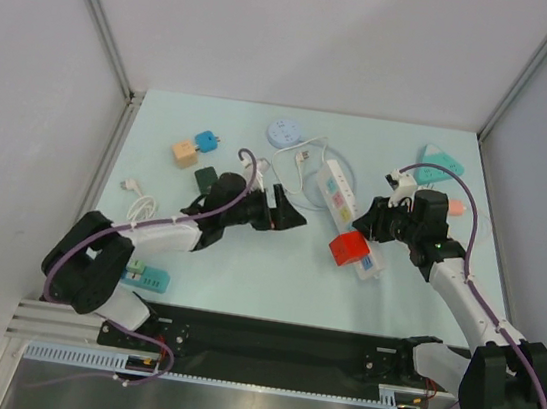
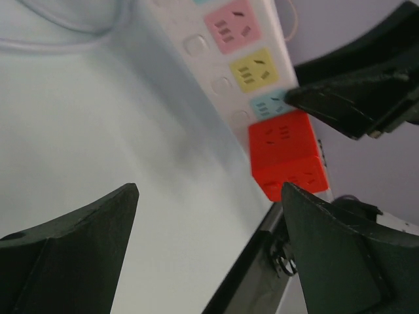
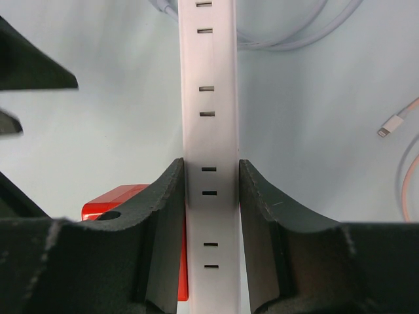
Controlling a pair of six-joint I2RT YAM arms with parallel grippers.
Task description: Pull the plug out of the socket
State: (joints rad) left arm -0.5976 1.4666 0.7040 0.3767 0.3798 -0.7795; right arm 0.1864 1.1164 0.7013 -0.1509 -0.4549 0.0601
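Observation:
A white power strip, the socket (image 1: 337, 191), is held up above the table, right of the middle, with pink, yellow and blue outlets (image 2: 222, 65). The plug, a red cube (image 1: 348, 248), sits on the strip's near end (image 2: 287, 154). My right gripper (image 1: 372, 223) is shut across the strip's thickness, just beside the red plug (image 3: 111, 199). My left gripper (image 1: 291, 212) is open to the left of the strip, level with the red plug (image 2: 209, 190), and only bare table lies between its fingers.
A white cable (image 1: 299, 163) loops behind the strip, with a round blue-white device (image 1: 285, 130) beyond it. Orange (image 1: 184, 151), blue (image 1: 205, 140) and dark green (image 1: 206, 176) adapters lie at the left. A teal item (image 1: 442, 162) sits at the far right. A pink charging cable (image 3: 393, 124) lies right of the strip.

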